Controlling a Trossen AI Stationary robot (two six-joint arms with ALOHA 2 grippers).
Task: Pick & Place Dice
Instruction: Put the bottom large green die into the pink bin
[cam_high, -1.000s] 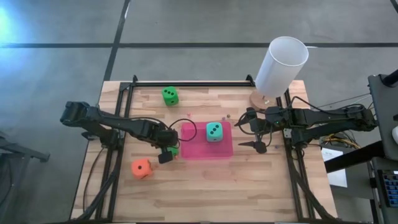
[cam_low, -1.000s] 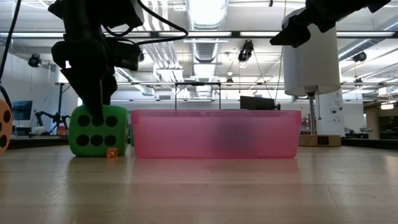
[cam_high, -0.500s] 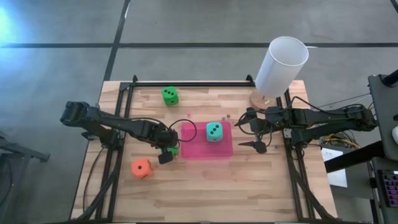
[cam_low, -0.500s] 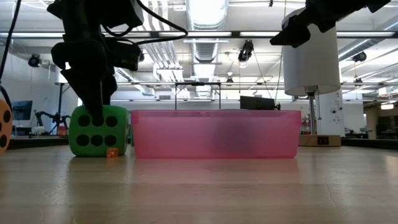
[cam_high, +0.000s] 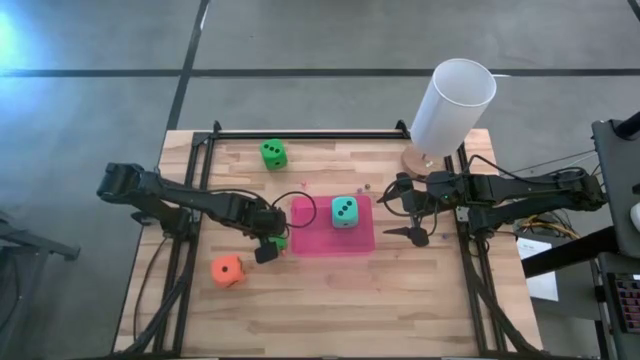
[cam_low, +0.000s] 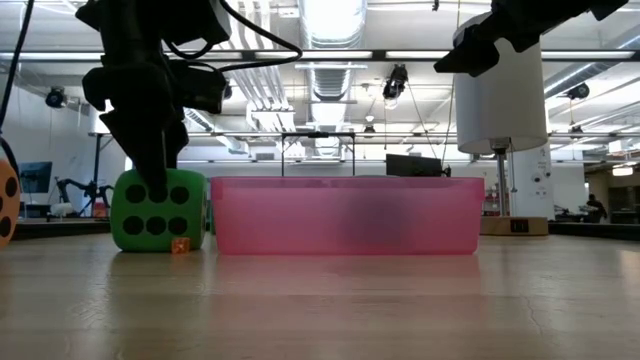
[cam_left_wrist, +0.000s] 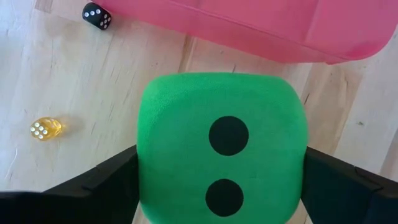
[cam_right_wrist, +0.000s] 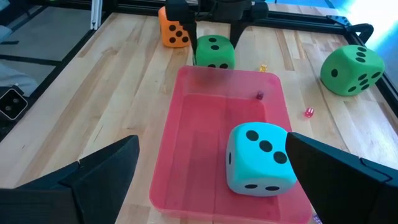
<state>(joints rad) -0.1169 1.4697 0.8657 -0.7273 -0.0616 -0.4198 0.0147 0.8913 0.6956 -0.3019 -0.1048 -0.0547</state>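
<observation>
Wooden table (cam_high: 330, 300): green die (cam_left_wrist: 222, 148) shows two up.

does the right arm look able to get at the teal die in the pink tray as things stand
Probably yes. The right pincer is open just beside the pink tray, and the teal die sits on the tray's near side with nothing over it. The left pincer is busy at a green die.
</observation>
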